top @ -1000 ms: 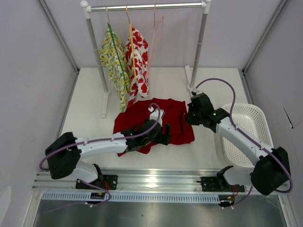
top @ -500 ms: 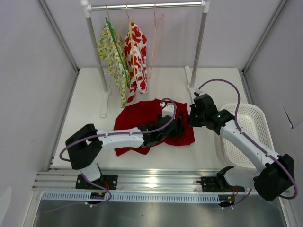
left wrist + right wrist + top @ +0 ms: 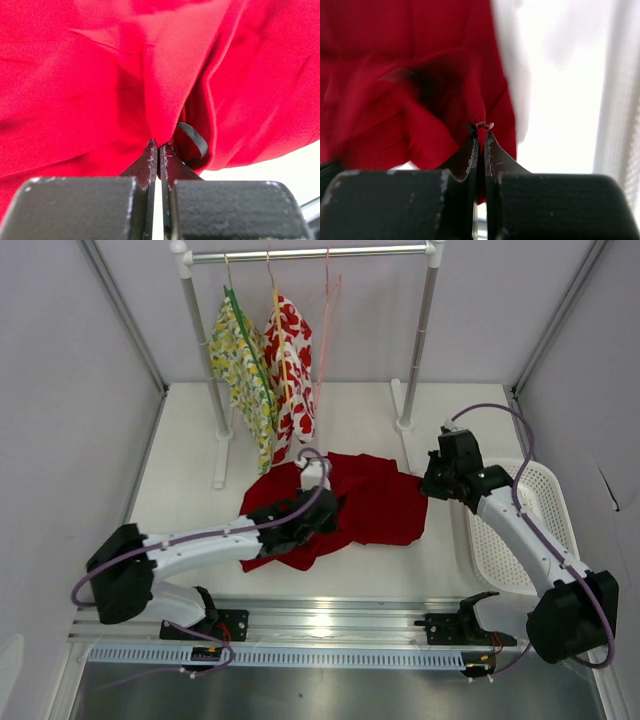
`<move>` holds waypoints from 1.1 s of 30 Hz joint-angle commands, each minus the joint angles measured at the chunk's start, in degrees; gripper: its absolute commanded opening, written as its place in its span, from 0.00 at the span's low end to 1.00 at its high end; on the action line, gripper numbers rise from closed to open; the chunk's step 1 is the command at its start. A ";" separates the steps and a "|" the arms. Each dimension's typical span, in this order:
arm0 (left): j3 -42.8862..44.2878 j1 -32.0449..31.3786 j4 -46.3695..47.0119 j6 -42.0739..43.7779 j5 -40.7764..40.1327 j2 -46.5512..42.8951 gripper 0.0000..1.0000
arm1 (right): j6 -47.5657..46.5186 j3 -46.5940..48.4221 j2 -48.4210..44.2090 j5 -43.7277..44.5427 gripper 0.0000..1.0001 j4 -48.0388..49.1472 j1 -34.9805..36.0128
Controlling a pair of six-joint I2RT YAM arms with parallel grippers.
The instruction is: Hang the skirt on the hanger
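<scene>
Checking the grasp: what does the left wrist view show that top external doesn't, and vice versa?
Only left wrist: the left gripper shut on a fold of the skirt, a dark loop beside it. Only top external: the pink hanger on the rail, two patterned garments, the basket, the right gripper at the skirt's right edge. Both: the skirt, with the left gripper on it.
</scene>
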 commanded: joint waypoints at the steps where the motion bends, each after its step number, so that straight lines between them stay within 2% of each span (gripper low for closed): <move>1: -3.29 5.14 -7.37 0.32 -1.46 -8.98 0.00 | -3.26 1.52 2.26 -1.40 0.00 2.95 -3.57; 6: -8.56 11.65 -14.59 1.20 0.04 -18.55 0.00 | -3.44 0.82 7.18 0.35 0.00 5.41 -2.96; 8: -10.76 14.46 -17.31 1.46 -0.40 -21.11 0.00 | -2.03 -1.98 7.88 1.58 0.00 7.25 -2.43; 10: -14.89 18.84 -17.59 1.55 2.84 -24.02 0.00 | -0.46 -5.14 8.68 1.76 0.00 8.83 -2.52; 14: -19.91 20.80 -13.03 1.99 8.20 -23.24 0.00 | 2.45 -11.03 8.95 0.19 0.00 14.37 -1.47; 15: -21.13 20.80 -9.62 1.91 11.26 -22.45 0.00 | 2.80 -12.00 8.51 -0.17 0.00 15.69 0.97; 18: -23.42 20.28 -3.56 1.64 13.57 -16.93 0.00 | 4.73 -15.26 6.15 3.16 0.00 19.91 8.17; 20: -24.57 19.31 -0.55 1.99 15.68 -13.41 0.00 | 5.96 -18.58 3.95 4.66 0.00 23.95 10.74; 23: -25.97 17.64 3.94 1.99 18.05 -12.86 0.02 | 6.76 -22.72 -0.19 3.70 0.00 29.22 12.25; 24: -26.15 16.86 4.47 1.99 18.32 -13.48 0.04 | 6.50 -22.91 -0.81 3.61 0.01 29.23 12.16; 27: -25.45 16.32 3.60 2.25 18.06 -17.43 0.25 | 5.62 -22.21 -2.13 5.01 0.11 27.75 12.16; 28: -24.93 16.15 2.46 2.52 17.88 -18.65 0.36 | 5.44 -21.77 -2.83 5.36 0.18 27.22 12.16; 30: -22.56 16.14 0.79 4.18 17.44 -21.90 0.48 | 4.92 -20.20 -3.36 6.06 0.29 25.55 12.25; 31: -21.77 16.06 -0.26 5.58 17.53 -22.88 0.55 | 4.83 -19.58 -3.62 6.07 0.39 24.93 12.16; 33: -18.79 16.14 -3.60 6.73 17.70 -25.85 0.63 | 4.83 -17.91 -4.76 6.07 0.50 23.18 12.25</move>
